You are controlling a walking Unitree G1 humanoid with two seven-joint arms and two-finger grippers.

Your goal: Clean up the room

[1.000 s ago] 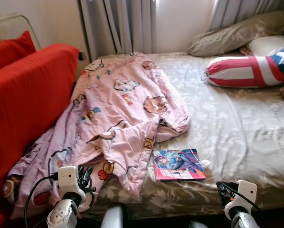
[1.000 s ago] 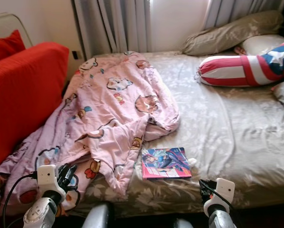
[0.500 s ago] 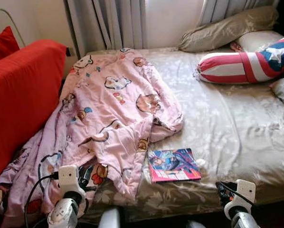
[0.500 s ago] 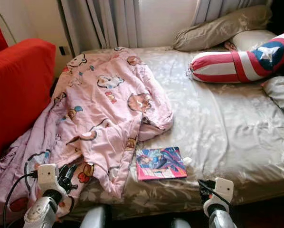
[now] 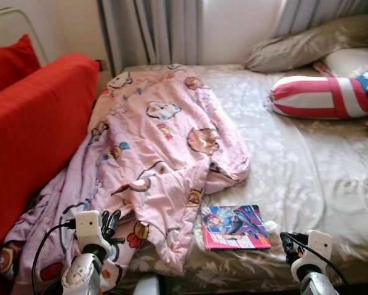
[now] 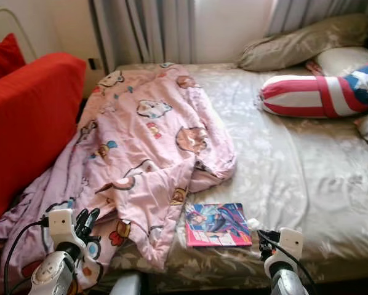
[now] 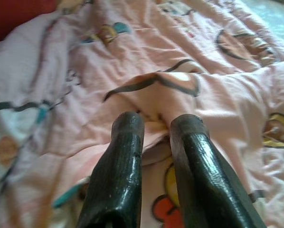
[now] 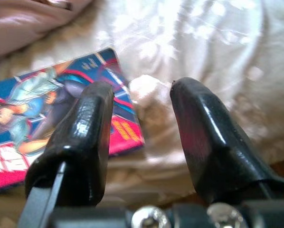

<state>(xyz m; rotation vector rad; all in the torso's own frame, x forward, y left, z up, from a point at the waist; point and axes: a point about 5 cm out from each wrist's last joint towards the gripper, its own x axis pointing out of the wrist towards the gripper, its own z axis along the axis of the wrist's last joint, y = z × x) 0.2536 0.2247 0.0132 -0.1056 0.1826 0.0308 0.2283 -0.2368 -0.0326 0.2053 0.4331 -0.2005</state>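
1. Blanket (image 5: pixel 165 147), pink and rumpled, lies across the bed's (image 5: pixel 307 166) left half, spilling off the near edge.
2. Book (image 5: pixel 235 227) sits near the edge; a clumsy reach could push it off.
3. Left gripper (image 7: pixel 156 128) released, almost closed; right gripper (image 8: pixel 139 92) released, empty.
4. Loose folds may slip from a shallow pinch.

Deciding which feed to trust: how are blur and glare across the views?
Eye views: fairly sharp, daylight washing out the bed sheet. Left wrist view: pink blanket soft, motion-blurred. Right wrist view: comic book readable, sheet overexposed.
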